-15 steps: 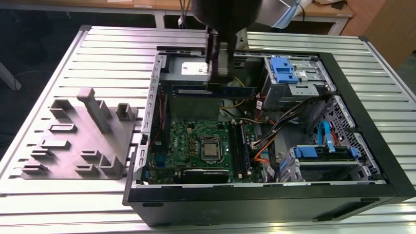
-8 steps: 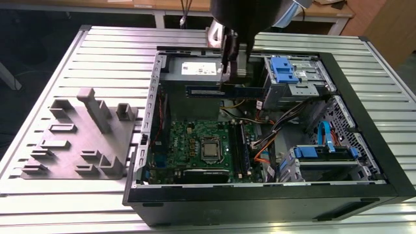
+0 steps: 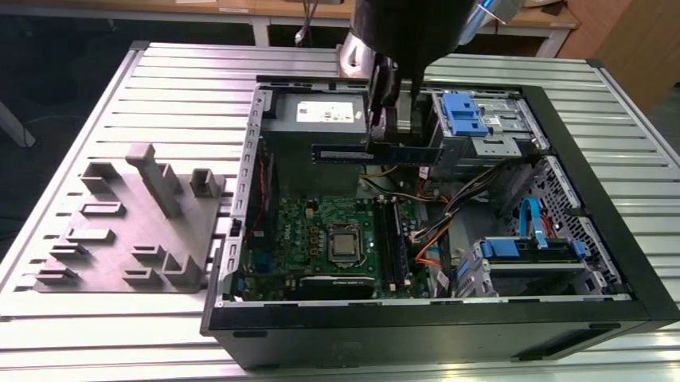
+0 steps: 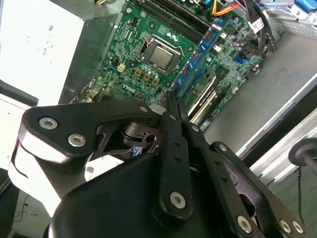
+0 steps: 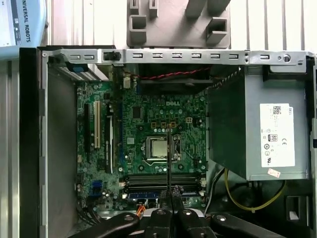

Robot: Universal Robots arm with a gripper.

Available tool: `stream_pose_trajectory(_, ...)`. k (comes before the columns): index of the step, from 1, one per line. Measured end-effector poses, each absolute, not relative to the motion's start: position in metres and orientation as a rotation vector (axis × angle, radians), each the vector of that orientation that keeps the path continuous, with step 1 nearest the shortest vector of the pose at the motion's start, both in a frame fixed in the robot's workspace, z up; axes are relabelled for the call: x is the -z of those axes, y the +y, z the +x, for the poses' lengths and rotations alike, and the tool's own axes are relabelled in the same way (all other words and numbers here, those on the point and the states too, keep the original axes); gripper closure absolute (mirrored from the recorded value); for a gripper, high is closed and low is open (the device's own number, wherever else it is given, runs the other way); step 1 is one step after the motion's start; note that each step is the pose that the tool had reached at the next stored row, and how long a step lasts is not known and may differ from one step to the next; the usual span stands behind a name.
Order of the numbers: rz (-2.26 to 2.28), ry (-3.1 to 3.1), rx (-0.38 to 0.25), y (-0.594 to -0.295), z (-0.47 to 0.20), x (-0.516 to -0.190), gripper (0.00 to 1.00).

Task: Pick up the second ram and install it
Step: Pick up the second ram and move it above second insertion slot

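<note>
Your pincer [image 3: 389, 142] is clamped on the second ram [image 3: 340, 153]. It grips the stick near the middle of its length, so the dark board juts out level to either side of the fingers.

In the exterior view the ram hangs in the air over the far part of the open computer case [image 3: 425, 334], clear of everything beneath it. The grey power supply [image 3: 308, 131] lies behind it toward the exterior view's left. The drive cage with its blue latch [image 3: 464, 114] is just beside it toward the exterior view's right. The green motherboard [image 3: 308, 231] lies on the case floor below and nearer, with its processor [image 3: 345, 243] bare in the middle.

In the second wrist view the ram [image 4: 200, 54] runs away from the pincer [image 4: 171, 101] as a blue strip with dark chips, held above the board. In the first wrist view you see the ram [image 5: 169, 153] edge-on, as a thin dark line reaching out from the pincer [image 5: 170, 198]. It lies across the run of the long memory slots [image 5: 148, 179] rather than along them, and is not seated in any of them.

The case rests on a slatted metal desk [image 3: 107, 342]. A grey plastic fixture [image 3: 138, 223] with upright slabs stands on the desk just beside the case, on the exterior view's left.
</note>
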State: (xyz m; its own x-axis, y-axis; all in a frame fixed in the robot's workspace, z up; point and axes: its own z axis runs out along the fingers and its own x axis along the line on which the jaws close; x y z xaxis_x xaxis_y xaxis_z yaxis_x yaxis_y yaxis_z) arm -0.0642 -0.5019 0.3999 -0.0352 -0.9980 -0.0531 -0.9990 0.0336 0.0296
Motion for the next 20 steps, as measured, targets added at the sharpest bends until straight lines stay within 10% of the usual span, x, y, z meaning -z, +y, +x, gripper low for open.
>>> stream_pose_trajectory(20, -2.173, 2.25, -0.1, -0.501, -0.055, -0.368, 0.92)
